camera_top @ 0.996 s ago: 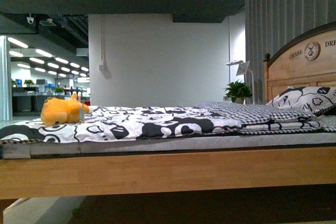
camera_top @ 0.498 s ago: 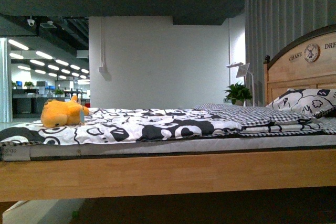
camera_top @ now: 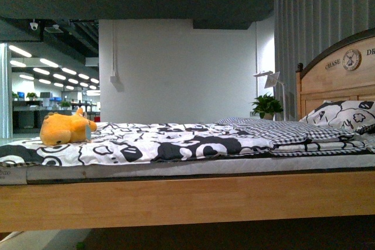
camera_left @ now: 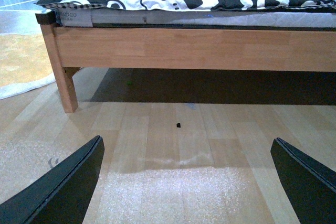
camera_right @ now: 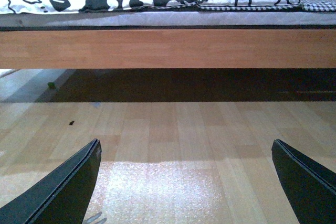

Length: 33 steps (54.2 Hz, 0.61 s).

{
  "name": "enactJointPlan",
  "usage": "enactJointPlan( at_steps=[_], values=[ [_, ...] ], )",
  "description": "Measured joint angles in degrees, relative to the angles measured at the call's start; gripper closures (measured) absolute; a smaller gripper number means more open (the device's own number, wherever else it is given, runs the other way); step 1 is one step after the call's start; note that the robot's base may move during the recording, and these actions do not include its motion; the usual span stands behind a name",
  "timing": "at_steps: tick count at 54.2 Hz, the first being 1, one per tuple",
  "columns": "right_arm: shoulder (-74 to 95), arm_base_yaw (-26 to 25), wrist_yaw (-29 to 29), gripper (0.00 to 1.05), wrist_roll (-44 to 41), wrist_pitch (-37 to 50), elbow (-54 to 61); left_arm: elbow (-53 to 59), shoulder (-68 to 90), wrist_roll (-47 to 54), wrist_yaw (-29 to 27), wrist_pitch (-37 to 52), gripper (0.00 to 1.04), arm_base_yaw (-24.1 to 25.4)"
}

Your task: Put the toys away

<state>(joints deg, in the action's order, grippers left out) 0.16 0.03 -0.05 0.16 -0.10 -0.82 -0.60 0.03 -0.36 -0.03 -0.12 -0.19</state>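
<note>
- The headboard (camera_top: 337,77) carried carved lettering: "CHASE" to one side of a round windmill emblem, and "DR" on the other, cut off by the frame edge.
- A small label on the mattress (camera_left: 157,17) at the foot corner had pale writing ending in "bao"; the rest was too faint to read.
- The toy (camera_top: 64,128), orange-yellow plush with a blue tag, lay on the quilt (camera_top: 176,141) near the foot end of the bed (camera_top: 187,200), well apart from the pillow (camera_top: 340,114) at the head end.
- The quilt was white with black cartoon shapes; a checked blanket (camera_top: 281,130) lay folded toward the head end.
- The left gripper (camera_left: 186,139) hung low over the floor (camera_left: 173,129) with its fingers (camera_left: 63,182) spread wide, holding nothing.
- The right gripper (camera_right: 185,141) was likewise spread wide and empty, facing the bed's long side.
- The floor was pale wood planks, with a small dark speck (camera_left: 178,125) in front of the bed and a yellowish rug (camera_left: 21,61) past the foot corner.
- Beyond the bed stood a white wall (camera_top: 181,68), a grey curtain (camera_top: 322,16), a potted plant (camera_top: 266,105) and a white lamp (camera_top: 270,77).
- Past the foot end, an office with rows of ceiling lights (camera_top: 35,65) showed.
</note>
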Motion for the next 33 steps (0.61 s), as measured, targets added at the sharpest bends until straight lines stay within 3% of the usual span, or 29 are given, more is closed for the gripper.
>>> enactJointPlan(
  at_steps=[33],
  values=[
    [0.0, 0.0, 0.0, 0.07, -0.02, 0.0, 0.0, 0.0, 0.0, 0.0, 0.02, 0.0, 0.06, 0.02]
  ],
)
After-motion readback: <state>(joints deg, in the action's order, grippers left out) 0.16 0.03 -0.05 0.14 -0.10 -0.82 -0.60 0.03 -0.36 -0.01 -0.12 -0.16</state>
